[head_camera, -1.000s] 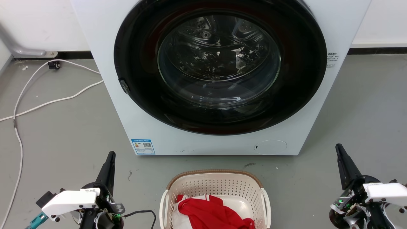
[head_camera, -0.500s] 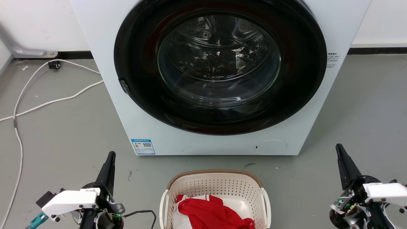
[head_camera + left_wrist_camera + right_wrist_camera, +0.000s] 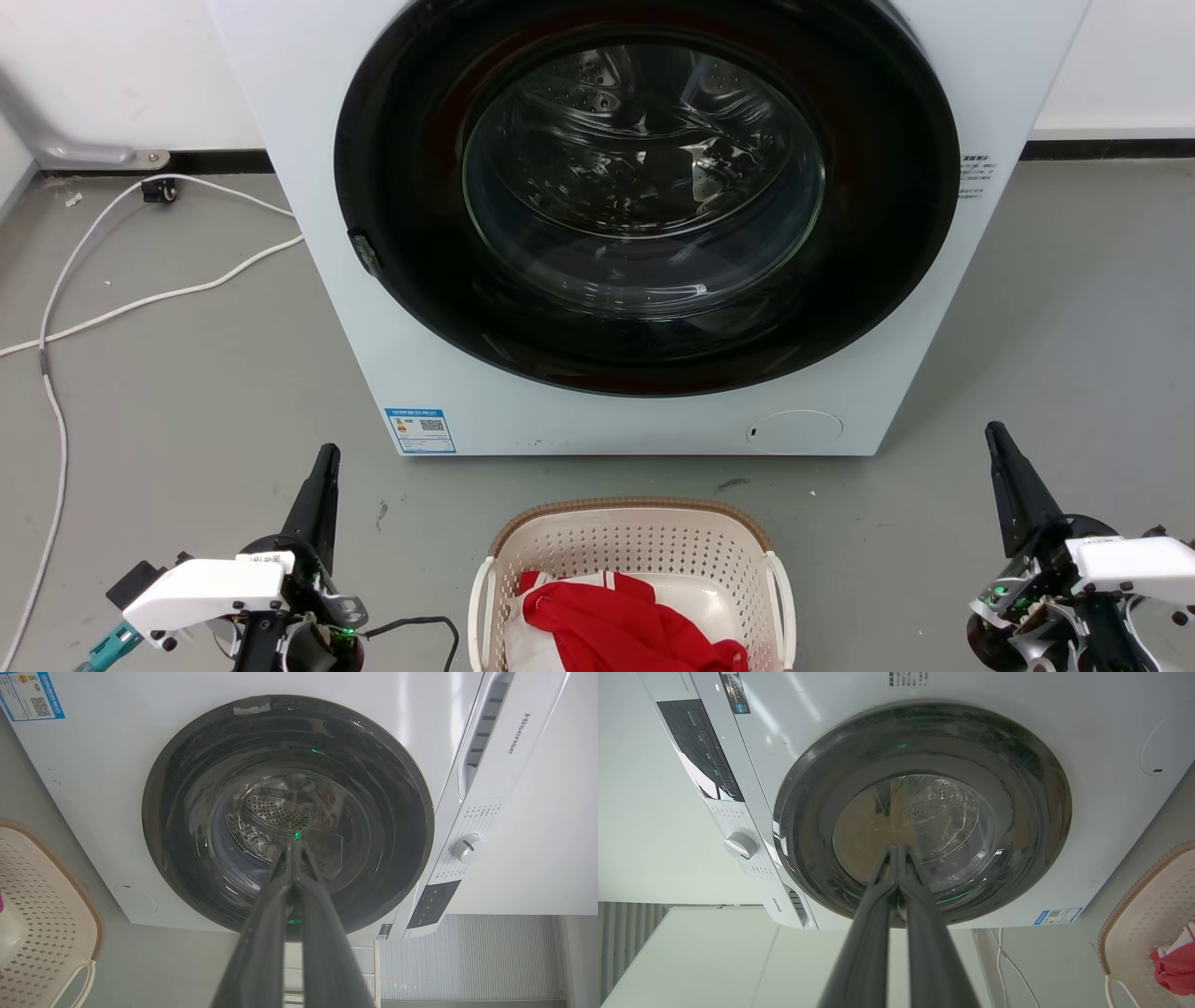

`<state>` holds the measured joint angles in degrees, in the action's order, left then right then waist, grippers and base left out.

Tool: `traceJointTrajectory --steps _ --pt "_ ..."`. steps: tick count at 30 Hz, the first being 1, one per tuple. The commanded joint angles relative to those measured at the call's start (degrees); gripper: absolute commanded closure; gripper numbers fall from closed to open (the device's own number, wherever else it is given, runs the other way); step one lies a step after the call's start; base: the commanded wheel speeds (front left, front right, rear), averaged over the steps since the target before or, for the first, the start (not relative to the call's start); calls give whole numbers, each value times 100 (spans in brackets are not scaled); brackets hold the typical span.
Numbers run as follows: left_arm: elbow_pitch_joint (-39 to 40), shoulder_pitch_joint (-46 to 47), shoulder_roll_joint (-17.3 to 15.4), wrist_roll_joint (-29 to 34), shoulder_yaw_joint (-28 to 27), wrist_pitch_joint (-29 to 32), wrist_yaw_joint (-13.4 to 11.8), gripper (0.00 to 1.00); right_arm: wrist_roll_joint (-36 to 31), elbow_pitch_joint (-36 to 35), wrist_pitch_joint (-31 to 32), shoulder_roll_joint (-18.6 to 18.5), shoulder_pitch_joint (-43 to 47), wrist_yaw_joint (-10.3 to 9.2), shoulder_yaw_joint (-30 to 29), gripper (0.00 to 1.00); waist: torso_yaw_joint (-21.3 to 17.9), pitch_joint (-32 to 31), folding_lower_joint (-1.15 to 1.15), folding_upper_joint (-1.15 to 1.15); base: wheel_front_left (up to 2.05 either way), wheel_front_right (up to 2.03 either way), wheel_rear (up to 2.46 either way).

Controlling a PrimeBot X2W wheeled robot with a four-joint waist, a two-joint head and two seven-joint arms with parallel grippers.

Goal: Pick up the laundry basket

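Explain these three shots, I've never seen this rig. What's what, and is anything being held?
It is a wheeled robot with two arms. The wide picture comes from its head camera, looking down at a grey floor. There the left arm sits lower left, the right arm lower right. The other two come from a camera on each wrist, looking along that arm's dark fingers at the washing machine, whose door is closed. Both sets of jaws are shut and hold nothing. Between the arms the laundry basket stands on the floor with a red garment inside; neither arm touches it. A white cable lies to the left.
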<state>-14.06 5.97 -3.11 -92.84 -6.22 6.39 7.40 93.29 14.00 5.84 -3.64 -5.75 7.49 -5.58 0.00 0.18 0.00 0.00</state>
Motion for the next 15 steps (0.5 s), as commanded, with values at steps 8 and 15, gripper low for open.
traceJointTrajectory --steps 8,15 --pt "-5 51 6 40 -26 8 21 100 -31 8 20 21 -76 0 -21 100 0 0 0 0 0 0 0" --pt "-6 51 8 34 -29 13 21 100 -38 8 29 28 -75 0 -28 100 0 0 0 0 0 0 0"
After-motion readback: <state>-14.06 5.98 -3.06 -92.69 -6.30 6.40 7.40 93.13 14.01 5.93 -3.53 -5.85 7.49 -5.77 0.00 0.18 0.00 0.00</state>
